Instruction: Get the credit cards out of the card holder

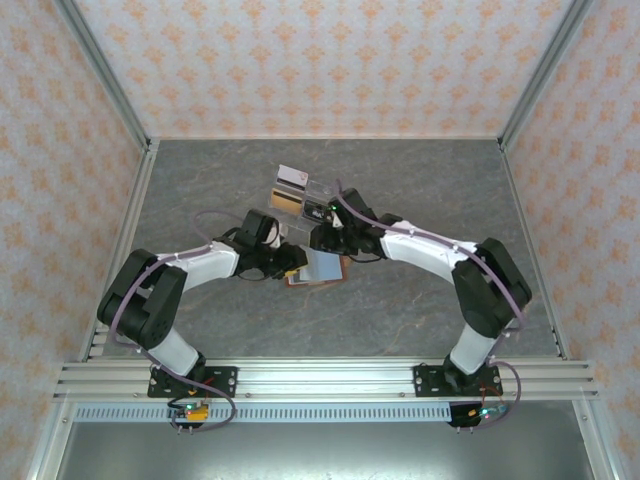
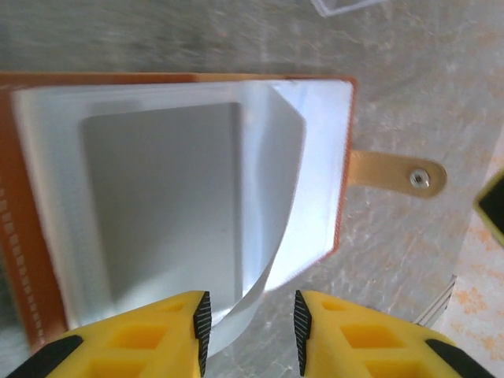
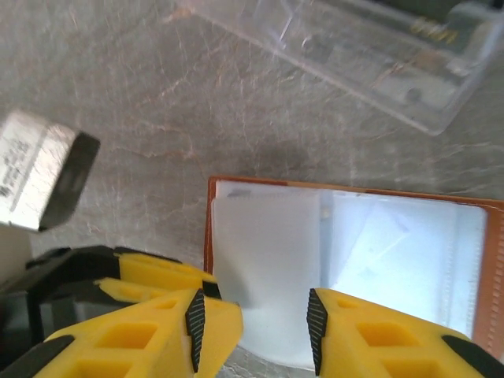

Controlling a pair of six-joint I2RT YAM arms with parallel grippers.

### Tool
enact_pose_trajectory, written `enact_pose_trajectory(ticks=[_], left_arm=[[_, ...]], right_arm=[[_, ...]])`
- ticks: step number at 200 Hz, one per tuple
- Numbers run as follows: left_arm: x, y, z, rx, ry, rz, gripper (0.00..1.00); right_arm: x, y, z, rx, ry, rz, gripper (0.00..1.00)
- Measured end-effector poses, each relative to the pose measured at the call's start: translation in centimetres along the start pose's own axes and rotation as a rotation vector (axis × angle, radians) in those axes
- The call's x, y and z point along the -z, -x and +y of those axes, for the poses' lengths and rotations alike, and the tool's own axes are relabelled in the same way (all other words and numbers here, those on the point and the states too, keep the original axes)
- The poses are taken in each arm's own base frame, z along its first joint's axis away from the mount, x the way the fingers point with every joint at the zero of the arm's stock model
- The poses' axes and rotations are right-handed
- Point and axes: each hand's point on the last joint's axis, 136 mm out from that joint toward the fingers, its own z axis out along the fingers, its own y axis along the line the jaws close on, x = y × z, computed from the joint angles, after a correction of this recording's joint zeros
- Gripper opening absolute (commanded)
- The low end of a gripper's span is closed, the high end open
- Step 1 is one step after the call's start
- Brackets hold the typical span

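Left gripper [image 2: 250, 331]: jaws apart, low over the near edge of the card holder [image 2: 17, 260]; a curled clear sleeve [image 2: 279, 228] dips into the gap, not clamped.
Right gripper [image 3: 256, 319]: straddles a pale sleeve page from the opposite side; cannot tell whether its pads press it.
Card holder position: lies open on the table [image 1: 430, 320] between both grippers, strap [image 2: 398, 173] splayed outward.
Credit cards: an orange card, a pale card and a black card sit in the clear tray [image 3: 378, 59] just beyond.
Done: seemingly three cards out.
Remaining: a grey rectangle [image 2: 157, 205] inside one sleeve looks like another card; further pages probably need checking.
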Motion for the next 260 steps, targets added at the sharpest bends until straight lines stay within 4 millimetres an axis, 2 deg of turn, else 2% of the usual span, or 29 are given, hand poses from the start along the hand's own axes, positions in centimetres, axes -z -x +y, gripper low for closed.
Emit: enact_pose_trajectory(ticks=[36,58,107,132,160,183,227,241,260], left_arm=[[-1.0,0.2,-3.4,-0.058,-0.054,0.012,0.41],[-2.1,0.6,-4.6,-0.063,-0.069,0.019,0.42],[-4.4,1.6,-4.3,-0.024,-0.042,0.025,0.47],[-4.5,2.1,-4.3,-0.009,-0.032,0.01,0.49],[-4.4,2.6,-4.4,-0.009,-0.022,-0.005,0.58],[-3.9,2.9,-4.3,-0.001,-0.009,-0.019,0.66],[-0.6,5.0,-4.0,0.026,-0.012,-0.107,0.67],[0.7,5.6,-3.2,0.046,-0.006,-0.142,0.63],[1.9,5.7,-0.9,0.091,0.028,-0.175,0.57]], right_arm=[[1.6,1.2,-2.9,-0.028,-0.068,-0.091,0.44],[2.7,1.8,-3.9,-0.035,-0.103,-0.146,0.44],[4.0,2.9,-4.6,-0.03,-0.147,-0.223,0.45],[4.0,3.0,-4.7,-0.026,-0.154,-0.228,0.45],[4.0,2.9,-4.6,-0.015,-0.149,-0.221,0.47],[3.9,2.7,-4.3,0.001,-0.134,-0.207,0.48],[2.4,1.7,-3.4,0.048,-0.097,-0.134,0.45],[1.5,1.1,-2.7,0.088,-0.095,-0.102,0.44],[0.4,0.1,-0.9,0.157,-0.09,-0.053,0.43]])
